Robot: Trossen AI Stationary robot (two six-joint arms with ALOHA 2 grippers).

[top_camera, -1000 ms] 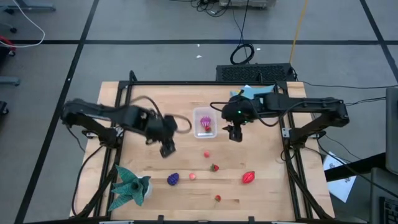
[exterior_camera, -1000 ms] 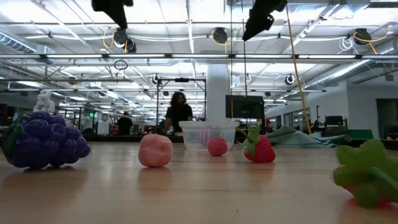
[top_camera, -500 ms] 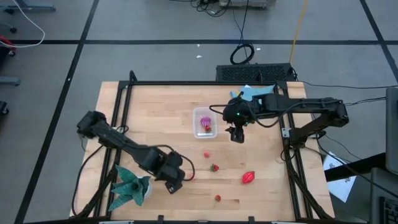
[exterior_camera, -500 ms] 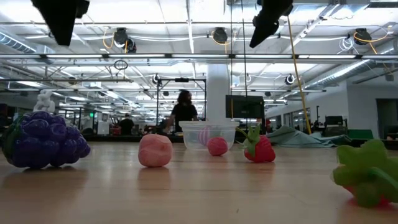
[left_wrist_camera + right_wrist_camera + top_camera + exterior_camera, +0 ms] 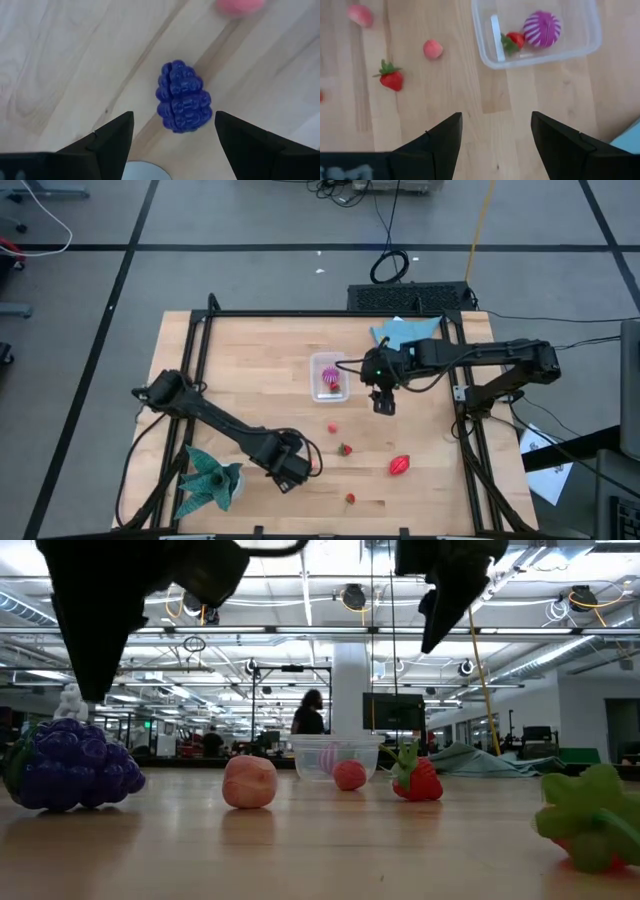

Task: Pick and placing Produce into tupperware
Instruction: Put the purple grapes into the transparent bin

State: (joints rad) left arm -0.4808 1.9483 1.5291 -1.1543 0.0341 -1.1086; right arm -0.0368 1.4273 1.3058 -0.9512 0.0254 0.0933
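Produce [image 5: 400, 466] scattered on table [image 5: 250, 360], teal cloth [image 5: 208, 478] beside left gripper [image 5: 288, 473]

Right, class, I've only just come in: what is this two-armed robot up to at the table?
It is sorting toy fruit into a clear plastic tub, which already holds a striped pink ball and a small strawberry. The left gripper hangs open directly over the purple grapes, not touching them. The right gripper waits open beside the tub, holding nothing. Other fruits lie loose on the wood, among them a strawberry and an oval red one.
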